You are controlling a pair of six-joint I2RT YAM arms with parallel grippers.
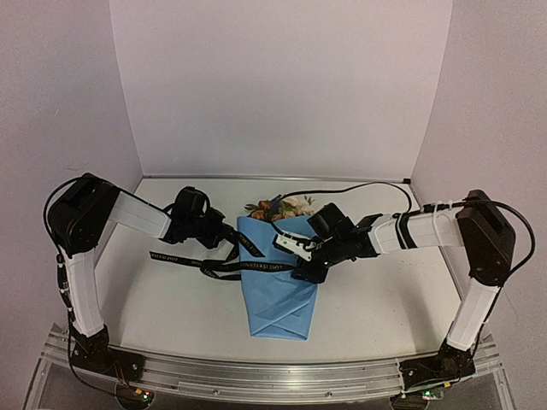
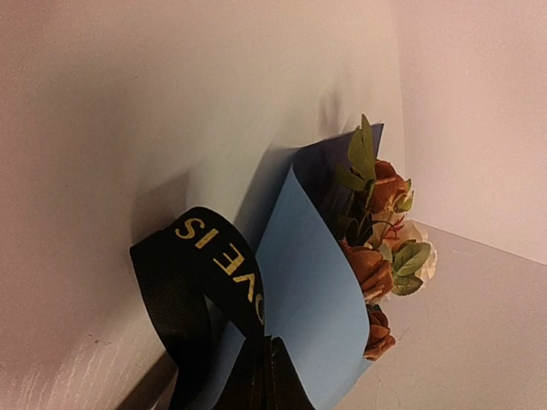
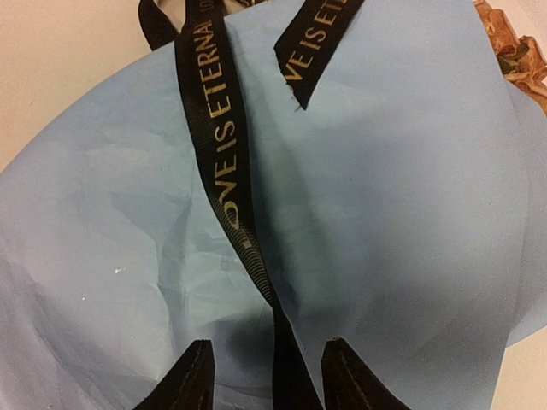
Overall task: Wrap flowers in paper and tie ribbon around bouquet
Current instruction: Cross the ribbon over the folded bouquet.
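The bouquet [image 1: 278, 286] is a light blue paper cone lying mid-table, narrow end toward me, with the flowers [image 1: 282, 207] poking out of its far end. The black ribbon [image 1: 214, 265] with gold lettering runs across the cone and trails off to the left. My left gripper [image 1: 227, 239] sits at the cone's left edge. In the left wrist view it [image 2: 265, 380] is shut on the ribbon [image 2: 209, 256], which loops up beside the paper [image 2: 316, 282] and blooms [image 2: 376, 265]. My right gripper [image 3: 269, 367] hovers open over the paper [image 3: 385, 213]. The ribbon [image 3: 224, 162] passes between its fingers [image 3: 195, 380].
A short free end of ribbon [image 3: 312, 38] lies on the paper near the blooms. White walls close in the table [image 1: 385, 299] at the back and both sides. A metal rail [image 1: 256, 371] runs along the near edge.
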